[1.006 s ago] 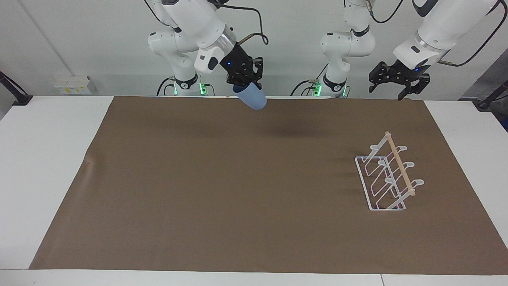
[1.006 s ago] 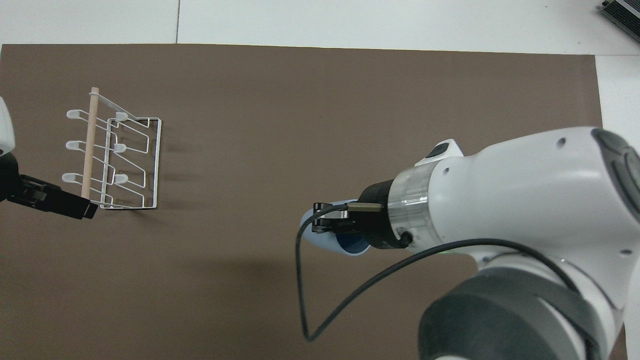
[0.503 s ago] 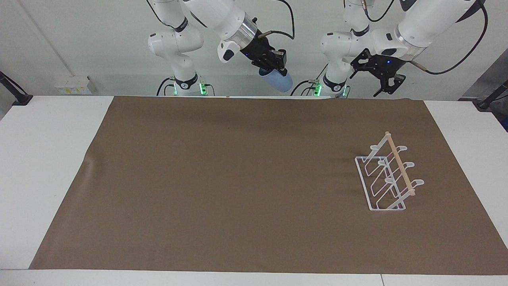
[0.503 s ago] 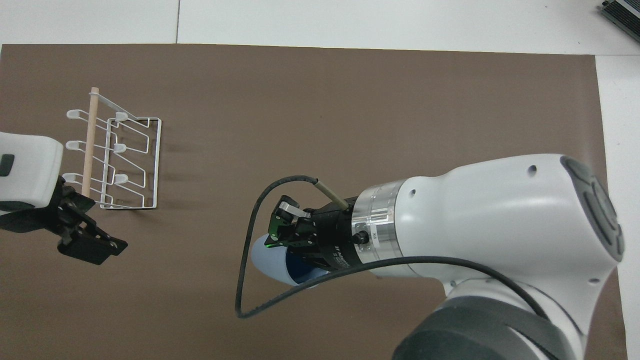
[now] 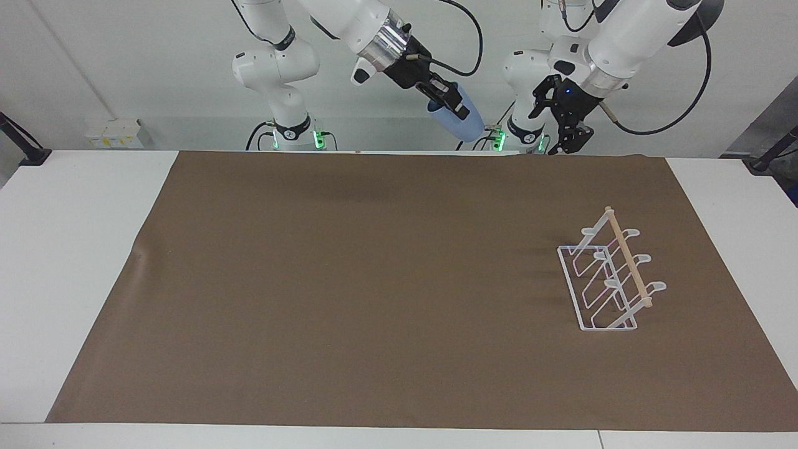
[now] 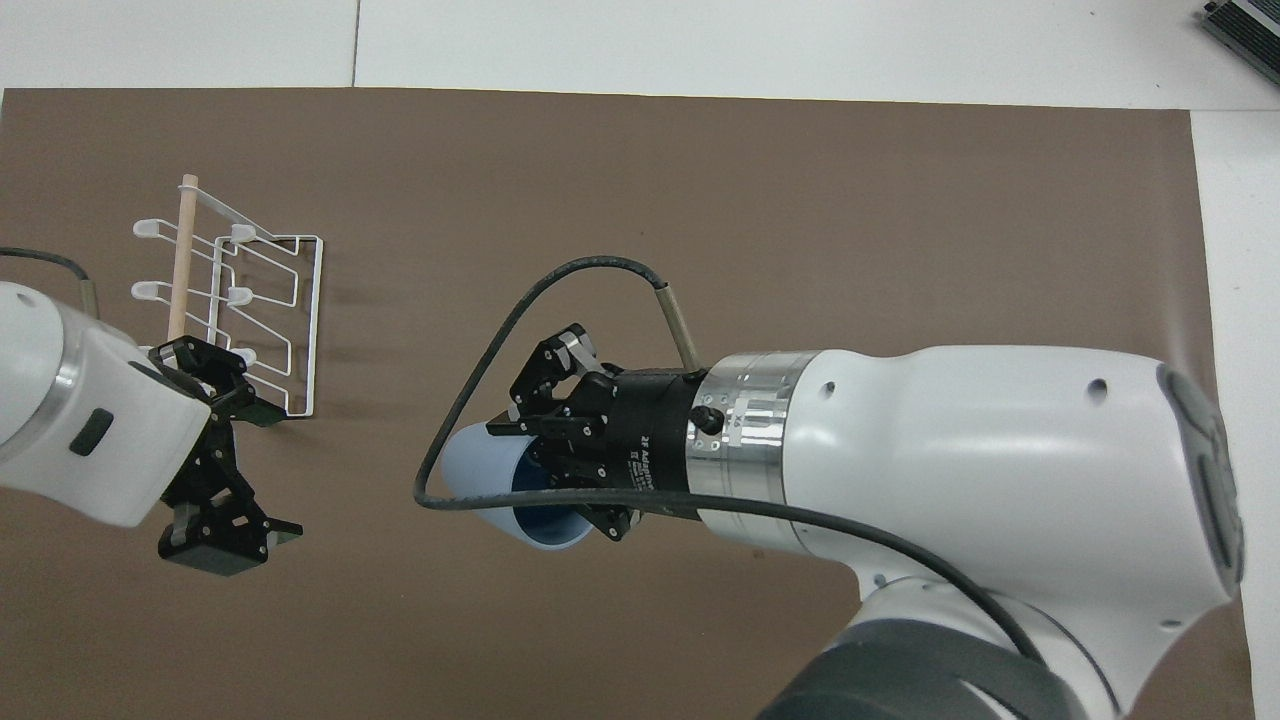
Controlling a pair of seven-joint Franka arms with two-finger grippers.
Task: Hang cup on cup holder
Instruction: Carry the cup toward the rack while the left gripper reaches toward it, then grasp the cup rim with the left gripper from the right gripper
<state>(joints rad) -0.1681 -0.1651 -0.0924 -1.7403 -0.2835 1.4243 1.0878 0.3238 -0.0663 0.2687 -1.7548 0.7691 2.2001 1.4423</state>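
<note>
My right gripper (image 5: 457, 106) is shut on the rim of the light-blue cup (image 5: 464, 125) and holds it tilted high in the air, over the mat's edge nearest the robots. In the overhead view the cup (image 6: 478, 470) shows its open mouth beside the right gripper (image 6: 545, 455). My left gripper (image 5: 556, 132) is open and empty in the air, a short way from the cup toward the left arm's end; it also shows in the overhead view (image 6: 280, 470). The white wire cup holder (image 5: 608, 280) with its wooden dowel stands empty on the mat at the left arm's end (image 6: 240, 320).
A brown mat (image 5: 374, 280) covers most of the white table (image 5: 75, 249). A small ripple lies in the mat near the right arm's end. Cables loop from both wrists.
My right gripper has carried the cup up and toward the left arm's end. My left gripper has swung in toward the cup and turned, still open.
</note>
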